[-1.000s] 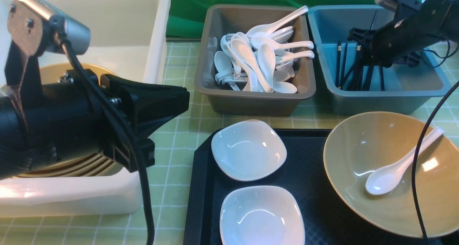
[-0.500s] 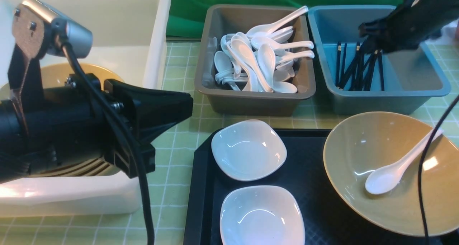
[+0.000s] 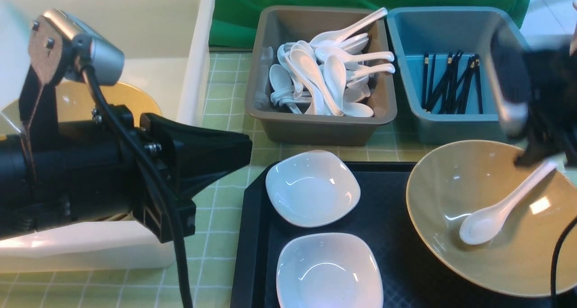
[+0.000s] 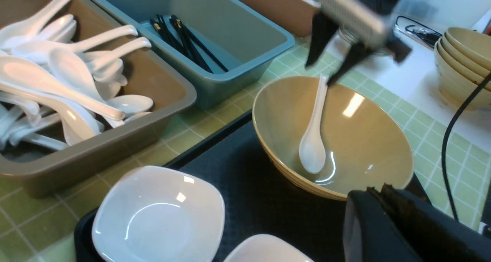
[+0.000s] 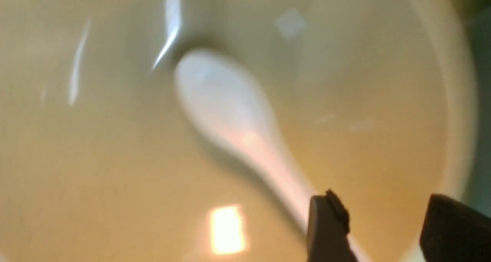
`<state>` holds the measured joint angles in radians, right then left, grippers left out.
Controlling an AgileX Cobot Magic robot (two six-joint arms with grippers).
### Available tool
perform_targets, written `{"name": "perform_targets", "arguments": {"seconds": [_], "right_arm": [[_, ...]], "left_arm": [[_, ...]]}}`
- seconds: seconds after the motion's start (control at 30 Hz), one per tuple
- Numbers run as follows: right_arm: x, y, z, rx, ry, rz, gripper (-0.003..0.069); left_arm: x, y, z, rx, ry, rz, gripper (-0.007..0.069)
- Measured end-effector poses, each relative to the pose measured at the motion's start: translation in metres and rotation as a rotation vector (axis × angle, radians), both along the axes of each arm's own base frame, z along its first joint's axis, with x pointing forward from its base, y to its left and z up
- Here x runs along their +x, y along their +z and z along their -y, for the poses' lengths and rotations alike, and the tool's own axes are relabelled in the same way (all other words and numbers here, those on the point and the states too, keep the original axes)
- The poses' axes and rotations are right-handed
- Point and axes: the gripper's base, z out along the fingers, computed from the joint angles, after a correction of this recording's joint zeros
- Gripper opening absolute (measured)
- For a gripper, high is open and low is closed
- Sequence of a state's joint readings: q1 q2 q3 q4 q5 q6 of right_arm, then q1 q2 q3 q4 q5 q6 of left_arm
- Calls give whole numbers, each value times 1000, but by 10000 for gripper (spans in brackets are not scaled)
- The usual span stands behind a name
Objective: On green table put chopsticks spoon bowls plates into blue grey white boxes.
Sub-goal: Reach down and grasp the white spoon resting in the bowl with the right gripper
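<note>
Black right end effector [image 4: 319, 73], jaws apart, over spoon [image 4: 312, 149] in tan bowl [image 4: 368, 139].

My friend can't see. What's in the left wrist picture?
The right gripper, jaws open, hangs over the handle of a white spoon lying in a tan bowl. Nearby stand a blue box of black chopsticks and a grey box of spoons.

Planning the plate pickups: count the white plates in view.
2, both on the tray: one plate at its far side, the other plate nearer, cut by the frame edge. More may hide in the white box.
</note>
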<state>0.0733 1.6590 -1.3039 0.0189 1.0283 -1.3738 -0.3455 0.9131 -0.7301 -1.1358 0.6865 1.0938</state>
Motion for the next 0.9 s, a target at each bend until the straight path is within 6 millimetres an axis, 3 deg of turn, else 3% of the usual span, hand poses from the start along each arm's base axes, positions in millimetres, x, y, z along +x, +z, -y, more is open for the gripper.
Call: {"name": "perform_targets", "arguments": {"seconds": [0.13,0.27,0.53,0.9], "right_arm": [[-17,-32,-7,-162,123,-12,341],[-23,-46,-17,-239,205,28,341],[-21,-47,-28,-253,258,86,341],[-15,-62,-24,-262,255,44,341]], "left_arm": [[-3,-1,1,1,-33,-21,-2],[-6,-2,3,5,-68,-37,-2],[-8,-3,4,7,-90,-51,-2],[-9,-3,4,-4,-86,-74,-2]]}}
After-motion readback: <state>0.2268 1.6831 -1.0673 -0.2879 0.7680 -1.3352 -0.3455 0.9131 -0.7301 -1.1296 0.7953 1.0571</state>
